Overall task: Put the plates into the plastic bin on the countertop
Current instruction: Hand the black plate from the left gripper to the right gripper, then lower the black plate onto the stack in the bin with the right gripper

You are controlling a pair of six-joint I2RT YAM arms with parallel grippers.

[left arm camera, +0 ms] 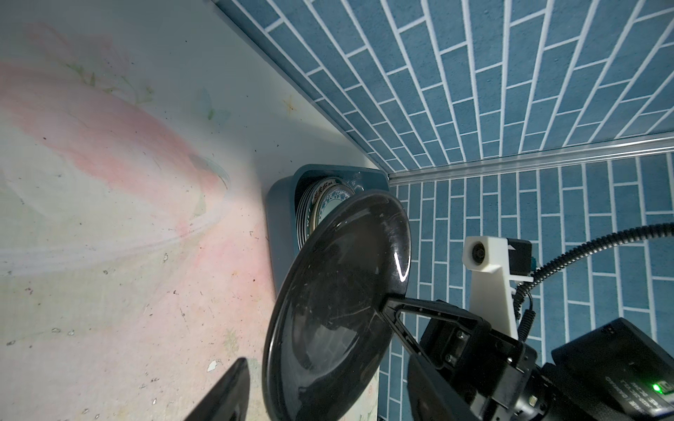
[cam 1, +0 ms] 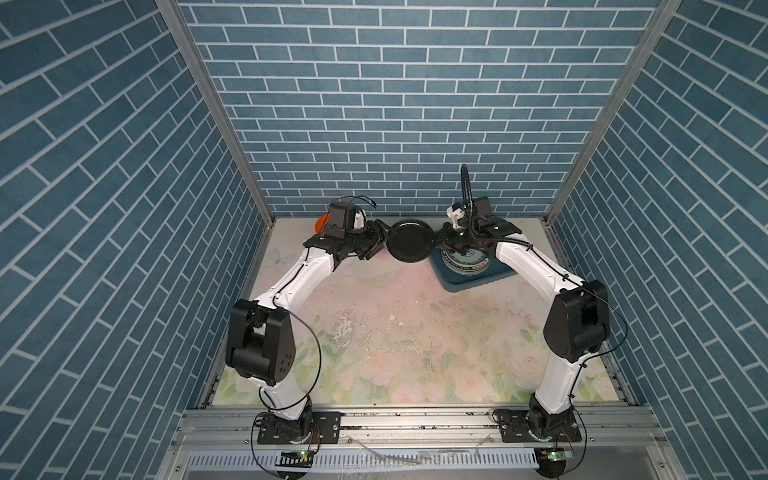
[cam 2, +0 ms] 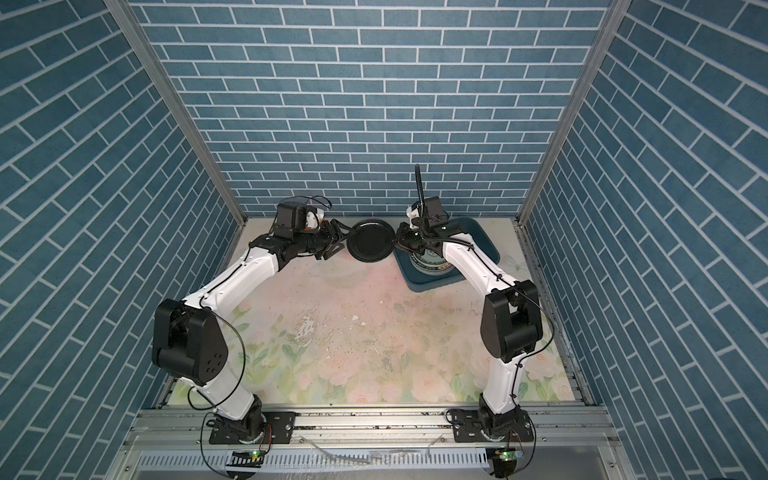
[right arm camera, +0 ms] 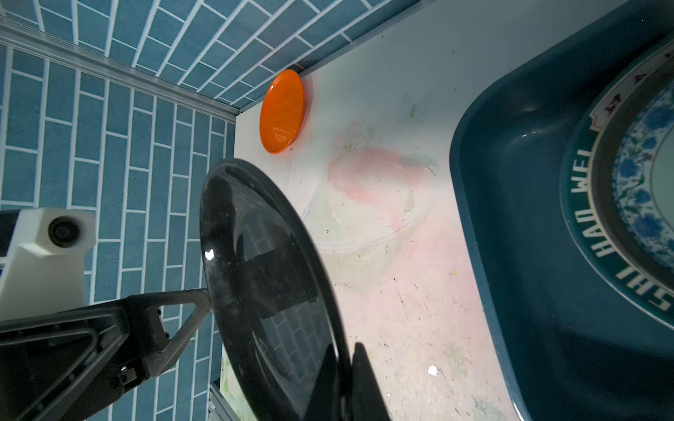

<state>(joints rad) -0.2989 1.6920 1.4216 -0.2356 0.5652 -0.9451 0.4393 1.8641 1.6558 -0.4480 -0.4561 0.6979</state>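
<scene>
Black plate (left arm camera: 328,310) in right claw (left arm camera: 387,309) partly hides bin (left arm camera: 281,222) and plates (left arm camera: 320,199).

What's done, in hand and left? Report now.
Done: a stack of plates sits in the bin. In hand: the right gripper holds the black plate by its rim beside the bin; the left gripper is open at its other edge. Left: bin that plate, then the orange plate in the corner.
</scene>
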